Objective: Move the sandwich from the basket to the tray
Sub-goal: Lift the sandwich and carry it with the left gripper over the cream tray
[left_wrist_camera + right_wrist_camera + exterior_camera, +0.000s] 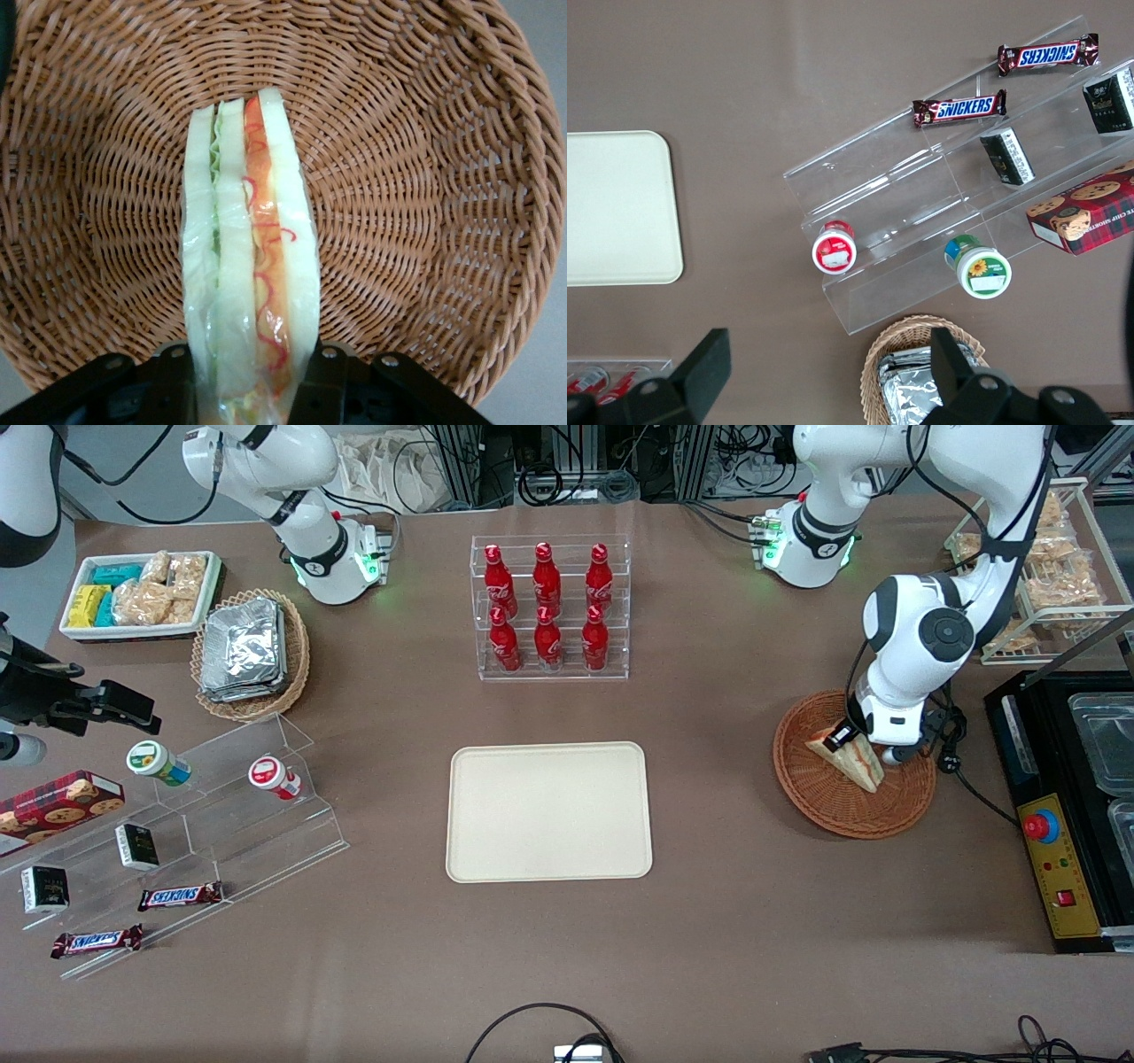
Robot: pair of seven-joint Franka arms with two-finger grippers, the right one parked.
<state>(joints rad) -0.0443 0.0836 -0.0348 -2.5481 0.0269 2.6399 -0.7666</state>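
The sandwich (pixel 852 758), a clear-wrapped white bread wedge with red, orange and green filling, is in the reddish-brown wicker basket (pixel 824 802) toward the working arm's end of the table. My left gripper (pixel 853 737) reaches down into the basket from above. In the left wrist view its black fingers (pixel 330 381) press both faces of the sandwich (pixel 252 239), so the gripper (pixel 252 376) is shut on it over the basket's weave (pixel 425 177). I cannot tell whether the sandwich still touches the basket. The cream-beige tray (pixel 549 812) lies bare at the table's middle, and also shows in the right wrist view (pixel 616 208).
A clear rack of red bottles (pixel 549 607) stands farther from the camera than the tray. A black machine with a red button (pixel 1059 841) and a wire rack of snacks (pixel 1054 567) flank the basket. An acrylic stand (pixel 177 824), a foil-pack basket (pixel 252 651) and a white bin (pixel 142 593) are toward the parked arm's end.
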